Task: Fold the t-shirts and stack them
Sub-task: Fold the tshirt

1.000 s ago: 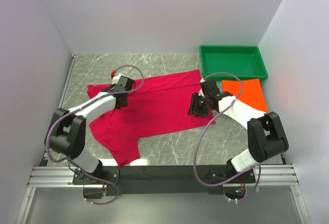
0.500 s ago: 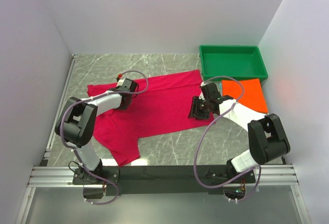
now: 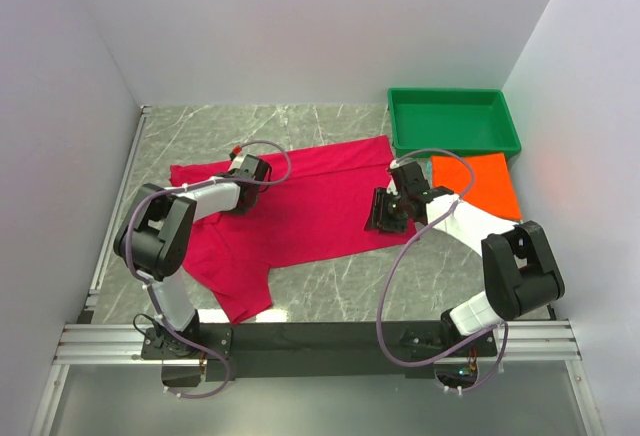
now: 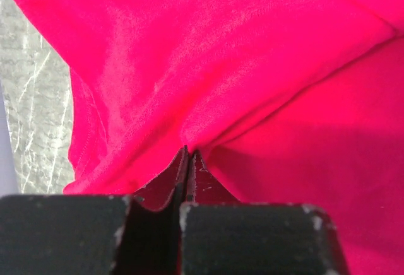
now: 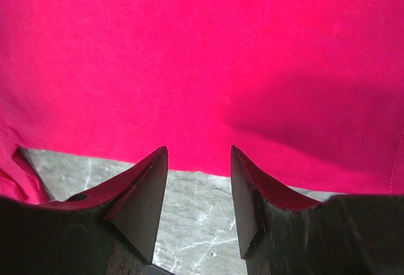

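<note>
The crimson-pink t-shirt (image 3: 300, 206) lies spread flat on the marble table. My left gripper (image 3: 243, 184) sits on its upper left part. In the left wrist view the jaws (image 4: 187, 155) are shut, and a pucker of the pink cloth (image 4: 252, 67) is drawn into their tips. My right gripper (image 3: 390, 212) is open at the shirt's right hem. In the right wrist view its fingertips are over the pink cloth, just inside its edge (image 5: 202, 54), holding nothing. A folded bright orange t-shirt (image 3: 476, 184) lies at the right. No teal shirt is in view.
A green plastic tray (image 3: 455, 138) stands at the back right, just behind the orange shirt. White walls close in the table on the left, back and right. Bare marble (image 3: 330, 126) shows behind the pink shirt and in front of it (image 3: 350, 286).
My left arm's elbow has swung inward and the left gripper has dropped lower onto the pink shirt. My right gripper has stayed in place at the hem.
</note>
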`<control>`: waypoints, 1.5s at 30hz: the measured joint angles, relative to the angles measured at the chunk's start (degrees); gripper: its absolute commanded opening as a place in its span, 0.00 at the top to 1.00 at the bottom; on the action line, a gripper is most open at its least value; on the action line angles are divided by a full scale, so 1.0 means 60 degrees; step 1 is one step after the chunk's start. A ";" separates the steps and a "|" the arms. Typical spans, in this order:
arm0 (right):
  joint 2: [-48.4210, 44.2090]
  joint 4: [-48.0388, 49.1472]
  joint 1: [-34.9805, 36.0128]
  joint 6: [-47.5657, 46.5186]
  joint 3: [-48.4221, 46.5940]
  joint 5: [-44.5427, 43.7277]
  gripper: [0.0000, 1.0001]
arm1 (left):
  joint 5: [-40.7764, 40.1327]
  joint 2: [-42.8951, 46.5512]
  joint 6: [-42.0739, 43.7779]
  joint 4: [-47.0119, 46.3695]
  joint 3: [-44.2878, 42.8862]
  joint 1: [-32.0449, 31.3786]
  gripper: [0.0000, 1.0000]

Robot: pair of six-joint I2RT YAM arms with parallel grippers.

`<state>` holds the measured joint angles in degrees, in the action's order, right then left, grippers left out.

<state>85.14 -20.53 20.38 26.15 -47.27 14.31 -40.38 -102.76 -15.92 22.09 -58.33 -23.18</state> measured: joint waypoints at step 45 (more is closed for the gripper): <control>-0.0736 0.0058 0.0000 -0.0219 0.0353 0.0109 0.49 | 0.5107 0.4743 -0.4375 -0.1406 0.1814 0.3100 0.09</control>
<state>80.73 -20.18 20.38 24.84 -45.15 14.96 -9.74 -74.30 -42.17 13.65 -47.44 -4.58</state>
